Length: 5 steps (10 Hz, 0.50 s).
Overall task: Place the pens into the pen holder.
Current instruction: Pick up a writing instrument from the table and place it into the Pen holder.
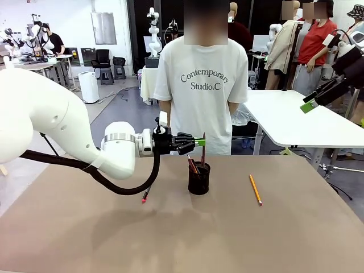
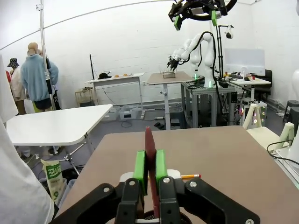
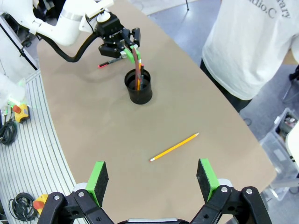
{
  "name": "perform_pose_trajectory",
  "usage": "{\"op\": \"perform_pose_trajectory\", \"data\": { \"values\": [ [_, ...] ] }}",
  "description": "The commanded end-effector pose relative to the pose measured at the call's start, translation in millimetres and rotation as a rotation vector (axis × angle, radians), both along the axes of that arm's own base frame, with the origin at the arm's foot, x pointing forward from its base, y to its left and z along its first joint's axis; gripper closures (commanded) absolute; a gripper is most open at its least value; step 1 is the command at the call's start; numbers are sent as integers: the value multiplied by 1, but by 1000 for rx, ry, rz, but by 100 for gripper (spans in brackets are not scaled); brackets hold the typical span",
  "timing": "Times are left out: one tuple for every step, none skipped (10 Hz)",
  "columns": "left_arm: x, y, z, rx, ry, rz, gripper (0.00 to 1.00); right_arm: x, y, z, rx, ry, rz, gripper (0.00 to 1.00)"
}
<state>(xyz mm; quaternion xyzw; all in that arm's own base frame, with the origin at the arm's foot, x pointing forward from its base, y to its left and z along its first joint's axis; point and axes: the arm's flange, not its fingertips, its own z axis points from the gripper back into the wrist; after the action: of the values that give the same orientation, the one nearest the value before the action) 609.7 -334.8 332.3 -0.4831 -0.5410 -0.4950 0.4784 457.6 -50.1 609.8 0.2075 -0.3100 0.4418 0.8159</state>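
Note:
My left gripper (image 1: 200,142) is shut on the reddish-brown pen (image 1: 203,152), holding it upright with its lower end inside the black mesh pen holder (image 1: 199,181). In the left wrist view the pen (image 2: 149,142) stands between the green pads (image 2: 139,167). A second reddish stick end (image 1: 193,165) leans out of the holder. The black pen with the red tip (image 1: 146,195) lies left of the holder. The yellow pencil (image 1: 255,189) lies to its right. My right gripper (image 3: 153,176) hangs open high to the right of the pencil (image 3: 174,147) and the holder (image 3: 138,87).
A person in a white T-shirt (image 1: 201,85) stands at the table's far edge, right behind the holder. White tables (image 1: 296,116) and other people stand farther back. The brown tabletop (image 1: 182,239) stretches bare toward me.

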Motion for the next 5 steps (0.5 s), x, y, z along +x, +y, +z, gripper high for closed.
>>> {"op": "perform_pose_trajectory", "data": {
  "values": [
    [3,-1,3,3,-13,-2,47,-1,1,1,11,2,-1,0],
    [3,-2,3,-1,-14,1,27,-1,1,1,11,2,-1,0],
    [2,-1,5,-4,-12,2,7,-1,1,1,11,2,-1,0],
    [1,0,6,-5,-13,3,0,-1,1,1,11,2,-1,0],
    [1,2,8,2,-13,-10,0,-1,1,1,11,2,-1,0]
  ]
}}
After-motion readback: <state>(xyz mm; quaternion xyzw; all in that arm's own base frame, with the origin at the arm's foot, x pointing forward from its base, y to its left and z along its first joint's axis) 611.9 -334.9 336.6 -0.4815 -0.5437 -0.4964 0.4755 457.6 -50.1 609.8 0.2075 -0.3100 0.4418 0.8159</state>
